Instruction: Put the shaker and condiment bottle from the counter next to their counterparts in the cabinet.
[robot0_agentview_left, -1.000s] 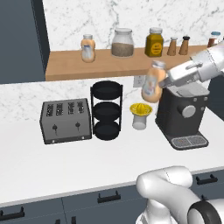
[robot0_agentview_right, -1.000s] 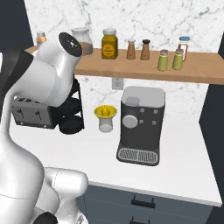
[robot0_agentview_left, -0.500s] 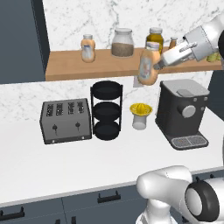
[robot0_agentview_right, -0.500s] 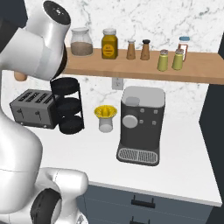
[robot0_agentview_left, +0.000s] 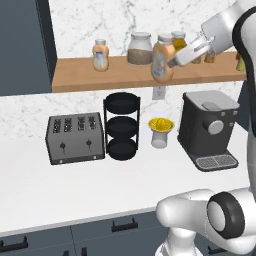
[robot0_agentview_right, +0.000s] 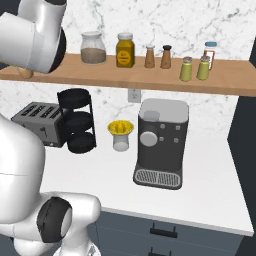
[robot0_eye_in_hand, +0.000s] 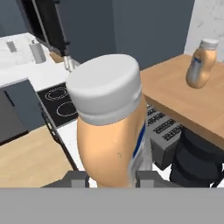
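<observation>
counter in white marble runs nearest me, carrying a grey toaster at about 9 o'clock in the left base view, a black three-tier rack just beside it, a small yellow-topped juicer past that, and a dark coffee machine toward 3 o'clock.

above them, the gripper reaches in from the upper right and its jaws are pinched on the condiment bottle, an orange-and-white bottle with a pale cap. the bottle hangs tilted in the air at the front edge of the cabinet board, above the juicer in the left base view. in the hand view the same bottle sits large at 6 o'clock, cap toward the camera, a dark finger on either side of its body.

farther back, on the wooden shelf, its twin bottle stands upright toward 11 o'clock, well apart from the held one; in the hand view it shows at 2 o'clock. a glass jar with brown contents stands between them, further back, and a mustard-yellow jar comes next to it.

in the right base view two brown wooden shakers follow, then two yellow-green shakers side by side toward 2 o'clock, with a small blue-capped container behind them at the marble wall.
</observation>
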